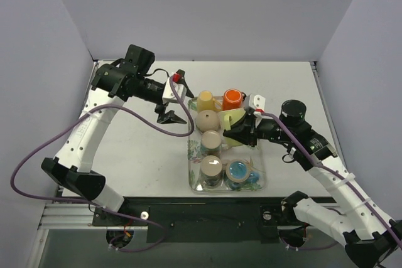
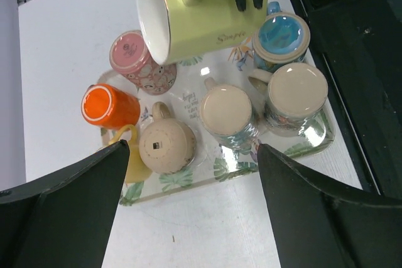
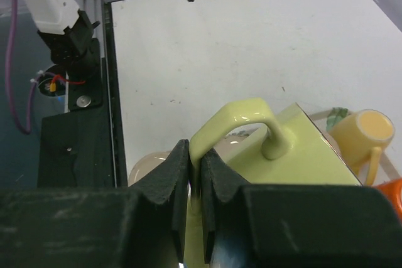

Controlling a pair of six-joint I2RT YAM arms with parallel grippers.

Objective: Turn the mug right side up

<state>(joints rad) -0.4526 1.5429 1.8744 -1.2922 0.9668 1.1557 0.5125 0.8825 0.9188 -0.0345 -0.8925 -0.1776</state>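
Yellow-green mug [image 3: 301,155] hangs on its side above the tray [image 1: 191,171] of cups, its handle pinched tight in the right claw [image 3: 195,180]. Left claw [image 1: 183,105] hovers with fingers spread wide over the worktop [image 1: 138,149], apart from the mug.

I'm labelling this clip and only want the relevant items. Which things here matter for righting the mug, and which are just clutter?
In the job:
pale green mug, held by its handle
right pincer, shut on that handle

Just lying about:
tray
orange mug
yellow mug
pink mug
blue-glazed mug
beige mugs
left pincer, open, holding nothing
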